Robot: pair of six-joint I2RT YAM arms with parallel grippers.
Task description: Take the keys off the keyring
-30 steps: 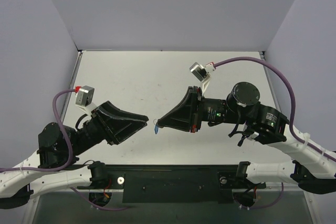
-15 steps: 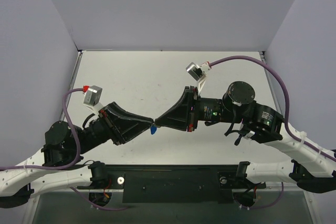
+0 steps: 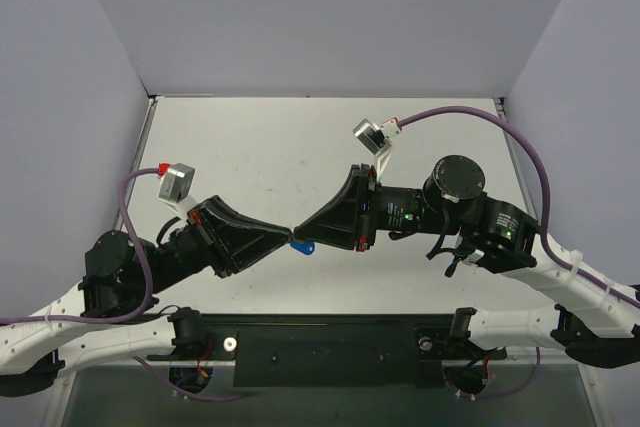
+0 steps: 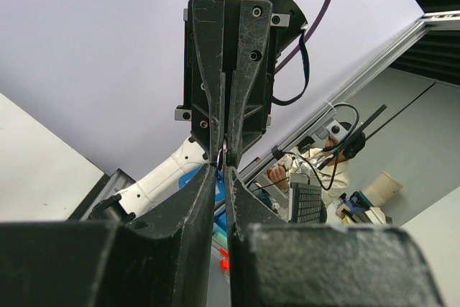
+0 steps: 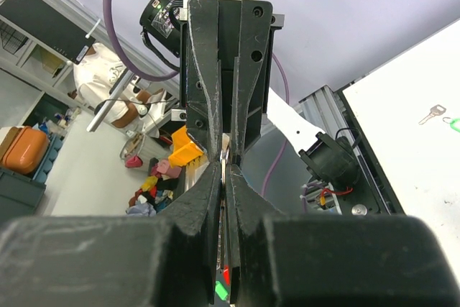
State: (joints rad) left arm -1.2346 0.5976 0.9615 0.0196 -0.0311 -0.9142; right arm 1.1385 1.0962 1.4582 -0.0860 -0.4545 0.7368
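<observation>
My two grippers meet tip to tip above the table's near middle. The blue oval tag of the keyring [image 3: 304, 245] hangs just below the tips. My right gripper [image 3: 299, 232] is shut on the key, a thin silver sliver [image 5: 224, 157] between its fingers. My left gripper [image 3: 287, 231] is shut, and a bit of the thin ring [image 4: 220, 154] shows at its tips. In the left wrist view the left gripper [image 4: 220, 168] faces the right fingers [image 4: 244, 106]. In the right wrist view the right gripper [image 5: 223, 168] faces the left fingers [image 5: 205, 98]. Most of the key and ring is hidden by the jaws.
A green tag [image 5: 453, 124] joined to another silver key [image 5: 431, 113] lies on the white table [image 3: 300, 137], seen only in the right wrist view. Grey walls close the table's back and sides. Both arms stretch across the near half.
The left gripper has come in from the left and shut at the right gripper's tips. The blue tag has swung from hanging straight down to lying sideways under the tips.
</observation>
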